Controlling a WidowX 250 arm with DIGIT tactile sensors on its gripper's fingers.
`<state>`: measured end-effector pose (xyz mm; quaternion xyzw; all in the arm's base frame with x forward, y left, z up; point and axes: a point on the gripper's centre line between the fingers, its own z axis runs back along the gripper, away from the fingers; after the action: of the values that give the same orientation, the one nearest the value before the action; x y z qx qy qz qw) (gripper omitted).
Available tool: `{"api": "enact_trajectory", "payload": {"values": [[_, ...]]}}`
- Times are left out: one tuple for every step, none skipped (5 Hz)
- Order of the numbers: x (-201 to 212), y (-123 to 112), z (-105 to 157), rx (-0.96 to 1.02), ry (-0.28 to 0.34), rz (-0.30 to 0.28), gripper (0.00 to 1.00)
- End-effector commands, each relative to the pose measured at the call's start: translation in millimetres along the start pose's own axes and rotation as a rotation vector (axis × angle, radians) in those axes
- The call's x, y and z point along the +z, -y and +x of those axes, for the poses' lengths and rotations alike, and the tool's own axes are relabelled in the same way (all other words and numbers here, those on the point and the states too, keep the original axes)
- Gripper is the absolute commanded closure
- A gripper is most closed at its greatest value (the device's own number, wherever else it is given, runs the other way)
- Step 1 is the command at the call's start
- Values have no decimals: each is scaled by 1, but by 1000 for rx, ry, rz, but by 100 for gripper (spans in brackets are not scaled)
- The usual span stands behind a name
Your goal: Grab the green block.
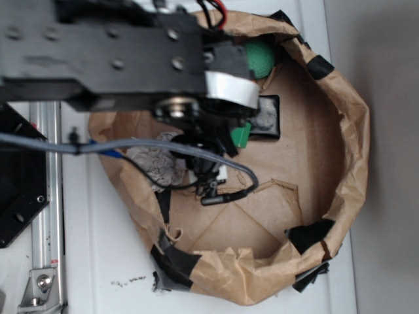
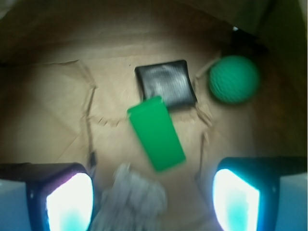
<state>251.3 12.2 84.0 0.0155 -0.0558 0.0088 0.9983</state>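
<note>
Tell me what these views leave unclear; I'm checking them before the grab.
- Exterior: the arm hides most of the green block and the tool.
- Wrist: the grey wad is blurred and cut by the bottom edge.
- Wrist: the tool fingertips are washed out by glare.

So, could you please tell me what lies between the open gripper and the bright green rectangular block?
In the wrist view, a crumpled grey cloth lies between the gripper fingers, just short of the green block.
</note>
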Motion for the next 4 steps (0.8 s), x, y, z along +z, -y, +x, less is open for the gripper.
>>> {"api": "enact_trajectory", "payload": {"values": [[-45, 3, 12, -103, 40, -6, 0], [-69, 6, 37, -114, 5, 5, 0], [-82, -2, 43, -94, -32, 26, 100], [-71, -9, 49, -83, -33, 29, 100]]}}
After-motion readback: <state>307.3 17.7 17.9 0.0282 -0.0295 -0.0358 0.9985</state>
